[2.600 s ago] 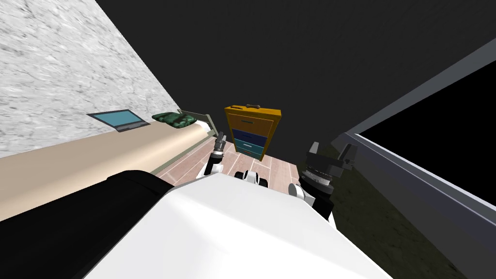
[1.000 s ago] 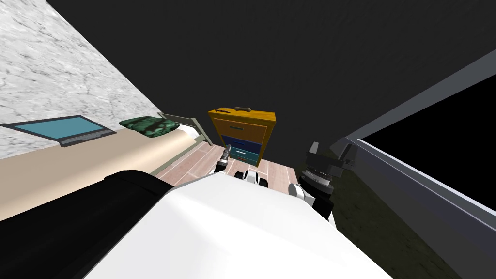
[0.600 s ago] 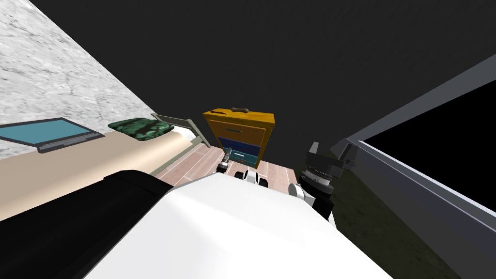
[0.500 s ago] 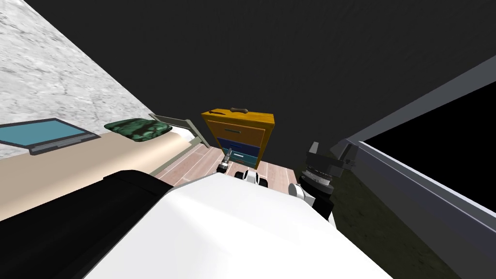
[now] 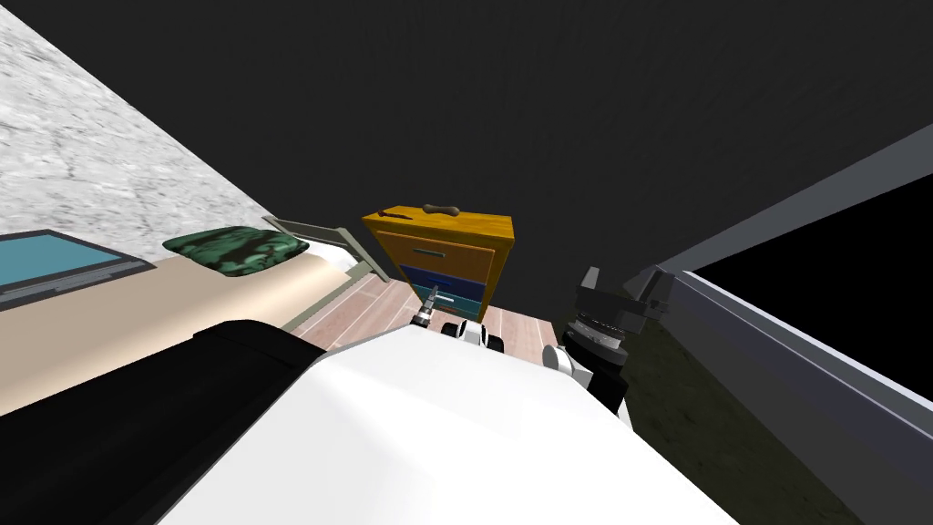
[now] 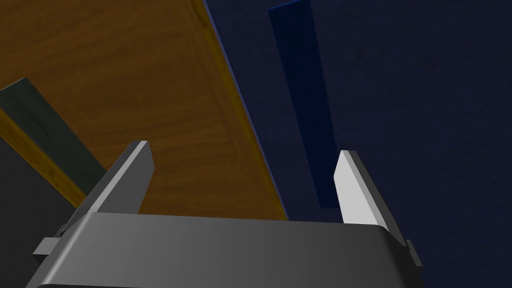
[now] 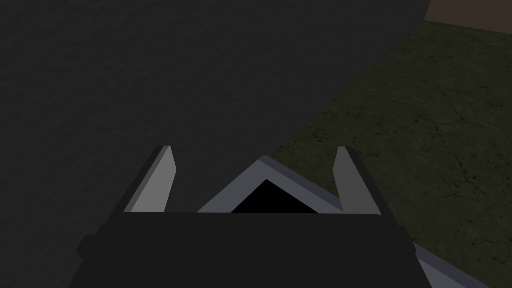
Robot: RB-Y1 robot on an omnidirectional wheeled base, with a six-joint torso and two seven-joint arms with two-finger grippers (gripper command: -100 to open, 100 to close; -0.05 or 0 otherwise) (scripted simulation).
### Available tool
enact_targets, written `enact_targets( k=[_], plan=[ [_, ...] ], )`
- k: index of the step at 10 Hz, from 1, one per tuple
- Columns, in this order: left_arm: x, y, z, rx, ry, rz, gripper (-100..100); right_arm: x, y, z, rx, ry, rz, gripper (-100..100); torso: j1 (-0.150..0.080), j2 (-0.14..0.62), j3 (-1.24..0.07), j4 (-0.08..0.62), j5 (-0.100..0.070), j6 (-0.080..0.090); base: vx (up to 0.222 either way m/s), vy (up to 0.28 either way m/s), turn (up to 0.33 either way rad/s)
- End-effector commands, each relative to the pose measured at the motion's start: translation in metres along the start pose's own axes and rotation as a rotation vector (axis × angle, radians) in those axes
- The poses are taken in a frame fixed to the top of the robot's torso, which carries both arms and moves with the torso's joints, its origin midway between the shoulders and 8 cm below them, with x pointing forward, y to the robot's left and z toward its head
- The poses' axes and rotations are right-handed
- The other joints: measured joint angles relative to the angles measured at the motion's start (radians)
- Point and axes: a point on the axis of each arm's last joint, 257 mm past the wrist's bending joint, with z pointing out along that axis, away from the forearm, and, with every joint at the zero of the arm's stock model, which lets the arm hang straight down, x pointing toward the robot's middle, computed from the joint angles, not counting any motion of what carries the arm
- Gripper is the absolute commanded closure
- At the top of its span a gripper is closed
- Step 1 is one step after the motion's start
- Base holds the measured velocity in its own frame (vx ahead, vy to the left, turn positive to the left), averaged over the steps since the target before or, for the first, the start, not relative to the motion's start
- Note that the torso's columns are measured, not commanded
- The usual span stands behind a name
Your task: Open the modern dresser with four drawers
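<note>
**Nearer the dresser now, with the left arm at its drawers**

Since the first frame I have rolled forward and turned. The dresser [image 5: 444, 260] now stands closer ahead, and the laptop [image 5: 55, 264] on the bed [image 5: 182, 301] has slid to the picture's edge. Over the same time the left arm has reached out from above the plank floor [image 5: 360, 305], and the left jaws are now in front of the dresser's lower drawers.

The dresser stands against the dark wall, just beside the head end of the bed, near the green pillow [image 5: 232, 251]. Its casing is yellow-brown. The top drawer [image 5: 435, 248] is wood-coloured, with a dark blue drawer [image 5: 445, 278] below it and a teal one lower still. A bone-shaped object [image 5: 442, 210] lies on top.

The left jaws stand wide apart and grip nothing, as the two fingers [image 6: 127, 175] show in the left wrist view. Beyond them the wood-coloured front meets the dark blue front. The blue bar handle [image 6: 305, 100] runs between the fingers, close to one of them. I cannot tell whether it touches.

The right jaws are held up at my right side, also spread apart and empty.
</note>
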Motion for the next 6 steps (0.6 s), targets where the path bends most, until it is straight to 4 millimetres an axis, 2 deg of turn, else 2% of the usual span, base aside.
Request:
enact_targets(
  k=[1, 3, 6],
  plan=[
    [0.016, 0.017, -0.013, -0.034, 0.016, -0.013, -100, 0.000, 0.000, 0.000, 0.000, 0.000, 0.000, 0, 0.000, -0.003, -0.002, -0.001, 0.000, 0.000, 0.105, -0.019, -0.050],
    [0.031, 0.028, -0.023, -0.063, 0.023, -0.034, -100, 0.000, 0.000, 0.000, 0.000, 0.000, 0.000, 0, 0.000, -0.006, -0.004, -0.002, 0.000, 0.000, 0.111, 0.001, -0.035],
    [0.055, 0.032, -0.030, -0.086, 0.016, -0.079, -100, 0.000, 0.000, 0.000, 0.000, 0.000, 0.000, 0, -0.001, -0.002, -0.001, -0.001, 0.000, 0.000, 0.073, -0.003, -0.029]
  ],
)
